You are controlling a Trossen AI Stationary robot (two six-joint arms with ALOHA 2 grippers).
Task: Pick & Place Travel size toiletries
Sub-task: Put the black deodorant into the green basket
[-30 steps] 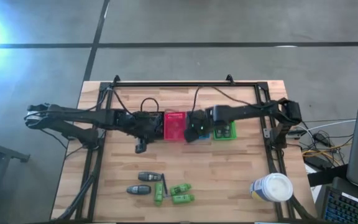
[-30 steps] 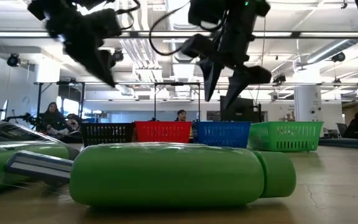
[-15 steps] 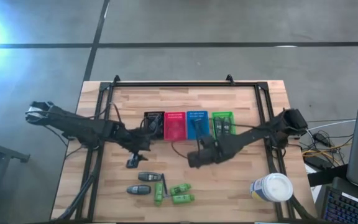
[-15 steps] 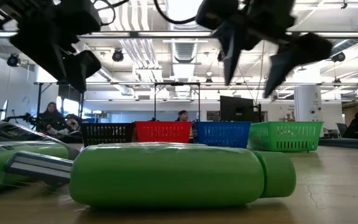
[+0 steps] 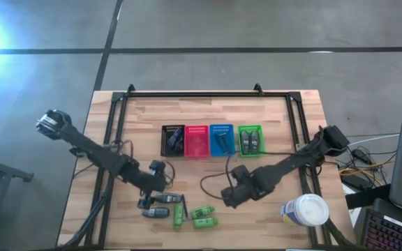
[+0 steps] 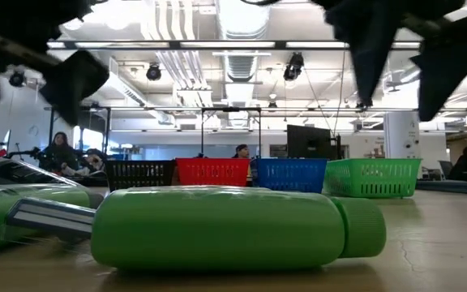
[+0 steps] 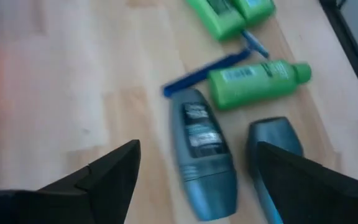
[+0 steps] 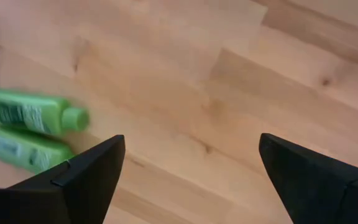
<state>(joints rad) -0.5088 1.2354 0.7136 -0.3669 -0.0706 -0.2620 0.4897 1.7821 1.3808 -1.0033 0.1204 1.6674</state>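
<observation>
**Both arms poised over the remaining toiletries, nothing yet gripped**

The remaining travel size toiletries (image 5: 181,211) are gathered in a loose cluster near the front edge of the wooden table (image 5: 271,118). Two dark grey oval containers (image 7: 202,152) lie side by side, with a thin blue stick-like piece (image 7: 207,73) just beyond them and green little bottles (image 7: 258,81) on either side of it. In the high view, dark items are already seen inside the black basket (image 5: 172,140), the blue basket (image 5: 221,139) and the green basket (image 5: 250,140); the red basket (image 5: 196,141) sits between them.

The left gripper (image 5: 147,203) is held over the oval containers, its fingers spread wide and holding nothing. The right gripper (image 5: 230,198) is held near the green bottles, to their right, its fingers likewise parted and empty above bare wood.

The step in hand is judged to be the approach for another pick. For the left arm, a descent is called for so that one oval container is straddled, then a closing of the fingers. A large white canister (image 5: 306,210) stands apart at the table's front right corner.
</observation>
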